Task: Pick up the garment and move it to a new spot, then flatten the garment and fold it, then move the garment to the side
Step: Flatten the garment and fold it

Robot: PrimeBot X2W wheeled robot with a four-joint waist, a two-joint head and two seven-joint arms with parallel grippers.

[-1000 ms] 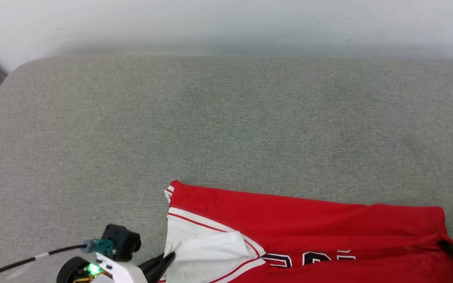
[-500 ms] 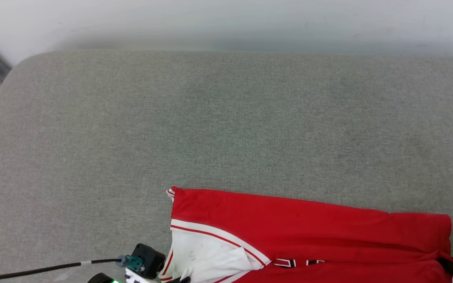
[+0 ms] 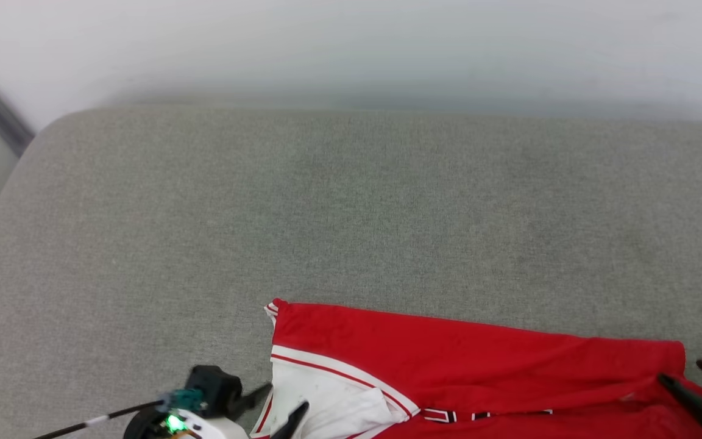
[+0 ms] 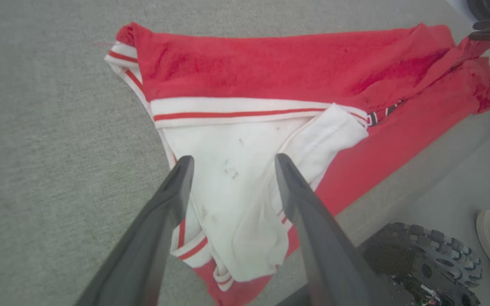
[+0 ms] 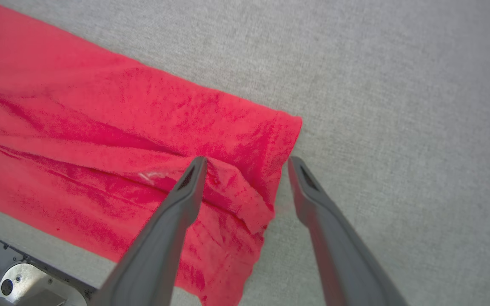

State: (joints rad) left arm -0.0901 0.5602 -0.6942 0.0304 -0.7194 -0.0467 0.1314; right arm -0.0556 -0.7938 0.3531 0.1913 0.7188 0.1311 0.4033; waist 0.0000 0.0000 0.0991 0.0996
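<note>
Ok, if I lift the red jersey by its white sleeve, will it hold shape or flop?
Probably floppy: the red jersey lies creased and folded over itself, so it should sag from a single grip. Likely light too; its white sleeve lies rumpled. Pushed, it may bunch rather than slide on the grey fabric surface.

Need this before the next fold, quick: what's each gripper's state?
Left gripper: open, holding nothing, above the white sleeve of the jersey.
Right gripper: open, holding nothing, astride the jersey's red edge.
</note>
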